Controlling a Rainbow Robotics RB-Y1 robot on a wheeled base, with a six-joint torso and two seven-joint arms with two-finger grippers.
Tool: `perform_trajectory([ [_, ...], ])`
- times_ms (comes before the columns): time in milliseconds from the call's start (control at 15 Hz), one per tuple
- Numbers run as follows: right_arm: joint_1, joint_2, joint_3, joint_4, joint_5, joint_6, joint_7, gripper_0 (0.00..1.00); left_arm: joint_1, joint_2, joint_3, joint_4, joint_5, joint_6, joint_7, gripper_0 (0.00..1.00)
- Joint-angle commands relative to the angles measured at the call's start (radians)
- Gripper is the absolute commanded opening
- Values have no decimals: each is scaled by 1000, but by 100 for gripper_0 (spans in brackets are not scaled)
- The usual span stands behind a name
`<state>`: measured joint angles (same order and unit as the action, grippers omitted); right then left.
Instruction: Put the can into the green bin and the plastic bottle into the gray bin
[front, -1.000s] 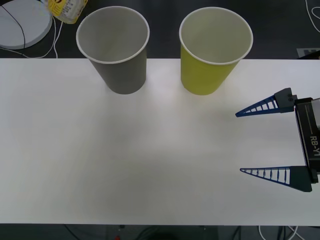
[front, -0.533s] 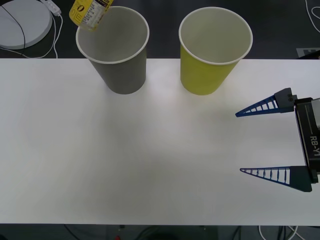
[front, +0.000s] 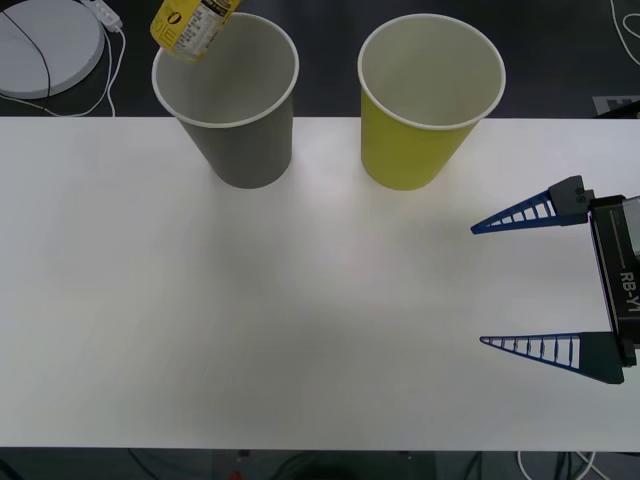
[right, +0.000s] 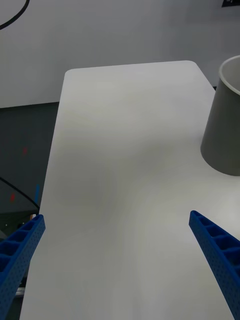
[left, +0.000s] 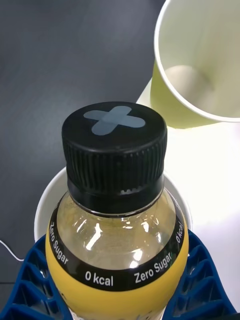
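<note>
Nearest, the right gripper (front: 525, 283) hangs over the table (front: 300, 330) close to its right edge, its blue fingers (right: 217, 250) spread wide with nothing between them. Farther back, along the far edge of the table, stand two cups a little apart: the gray bin (front: 228, 95) toward the left and the green bin (front: 430, 98) toward the right, both upright and open. Above the gray bin's far-left rim the plastic bottle (front: 190, 22) hangs tilted in the air, its yellow label partly overlapping the rim in the front view. In the left wrist view the left gripper (left: 117, 295) is pinching the bottle by its body, blue ribbed fingers (left: 200, 285) pressed against both sides, the dark cap (left: 115, 150) pointing at the camera, the gray bin's white rim under it and the green bin beyond.
</note>
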<state>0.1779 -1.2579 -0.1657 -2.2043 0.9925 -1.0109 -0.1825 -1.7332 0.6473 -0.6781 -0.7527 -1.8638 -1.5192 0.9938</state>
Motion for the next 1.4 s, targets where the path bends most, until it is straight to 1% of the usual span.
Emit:
perform_trajectory([
  [67, 0, 0, 0, 0, 0, 0, 0, 100, 0, 0, 0, 1, 0, -10, -11, 51],
  [133, 0, 0, 0, 0, 0, 0, 0, 100, 1, 0, 0, 6, 3, -12, -11, 100],
  [1200, 0, 0, 0, 0, 0, 0, 0, 100, 1, 3, 0, 12, 29, -10, -6, 100],
  [1267, 0, 0, 0, 0, 0, 0, 0, 100, 6, 12, 0, -1, 38, -16, -6, 100],
  [1400, 0, 0, 0, 0, 0, 0, 0, 100, 30, 43, 0, -63, 48, -27, 5, 100],
])
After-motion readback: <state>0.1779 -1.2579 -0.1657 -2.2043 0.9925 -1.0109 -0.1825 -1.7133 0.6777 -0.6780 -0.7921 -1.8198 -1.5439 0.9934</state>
